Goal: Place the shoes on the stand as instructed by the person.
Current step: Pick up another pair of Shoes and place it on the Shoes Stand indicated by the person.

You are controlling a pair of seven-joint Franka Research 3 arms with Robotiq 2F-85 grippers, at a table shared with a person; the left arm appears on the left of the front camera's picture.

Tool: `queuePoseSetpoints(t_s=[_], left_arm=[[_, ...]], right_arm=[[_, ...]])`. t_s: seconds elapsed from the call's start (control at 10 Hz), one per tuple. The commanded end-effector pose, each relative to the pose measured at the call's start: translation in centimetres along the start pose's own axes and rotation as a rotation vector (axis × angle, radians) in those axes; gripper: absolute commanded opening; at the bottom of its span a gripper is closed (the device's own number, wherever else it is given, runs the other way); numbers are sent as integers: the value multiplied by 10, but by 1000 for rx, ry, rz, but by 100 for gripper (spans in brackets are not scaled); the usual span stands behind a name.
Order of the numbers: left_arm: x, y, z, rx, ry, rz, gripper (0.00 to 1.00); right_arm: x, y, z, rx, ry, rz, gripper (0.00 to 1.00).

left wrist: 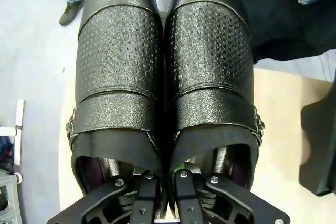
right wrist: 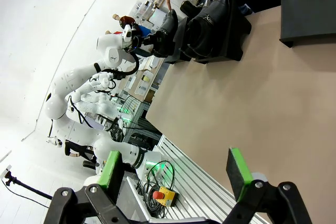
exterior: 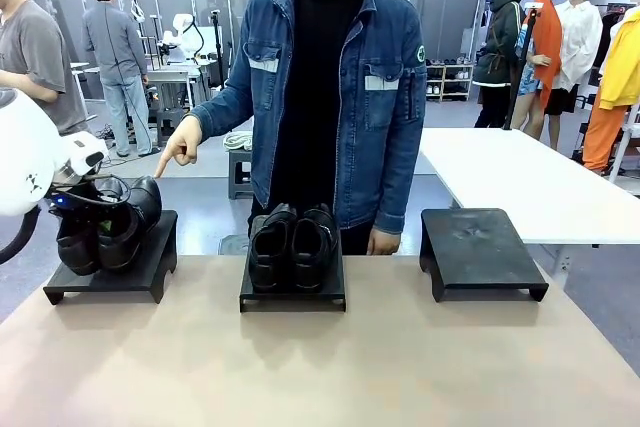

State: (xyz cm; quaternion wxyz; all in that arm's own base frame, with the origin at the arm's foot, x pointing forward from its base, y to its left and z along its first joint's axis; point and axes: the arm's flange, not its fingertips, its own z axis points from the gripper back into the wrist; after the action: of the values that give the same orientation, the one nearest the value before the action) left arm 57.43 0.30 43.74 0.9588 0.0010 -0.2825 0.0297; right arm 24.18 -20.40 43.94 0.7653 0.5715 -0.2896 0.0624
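Left fingers (left wrist: 163, 182): clamped on held pair (exterior: 105, 227), tilted over left stand (exterior: 150, 272), where person's hand (exterior: 180, 147) points.
Right fingers (right wrist: 176, 169): open, idle.

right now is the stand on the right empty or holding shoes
Empty: the right stand has a bare black top; the middle stand holds a pair.

Three stands sit in a row on the table (exterior: 320, 367). The left stand (exterior: 115, 272) at the picture's left has a pair of shoes (exterior: 110, 225) on it, maybe tipped up. The middle stand (exterior: 292, 292) holds another pair (exterior: 292, 245). The right stand (exterior: 480, 247) is at the right. The person (exterior: 330, 97) stands behind the middle, one hand (exterior: 178, 145) above the left stand.
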Motion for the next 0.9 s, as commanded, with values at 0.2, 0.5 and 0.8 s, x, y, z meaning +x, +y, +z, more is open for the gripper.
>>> queuePoseSetpoints(t_s=[0.2,0.5,0.8], left_arm=[[4,1,-6,15,-66,-9,0],[1,-1,-11,10,-55,-22,0],[2,0,-16,28,-51,-16,65]], right_arm=[[0,1,2,8,2,21,100],[0,1,2,8,2,21,100],[0,1,2,8,2,21,100]])
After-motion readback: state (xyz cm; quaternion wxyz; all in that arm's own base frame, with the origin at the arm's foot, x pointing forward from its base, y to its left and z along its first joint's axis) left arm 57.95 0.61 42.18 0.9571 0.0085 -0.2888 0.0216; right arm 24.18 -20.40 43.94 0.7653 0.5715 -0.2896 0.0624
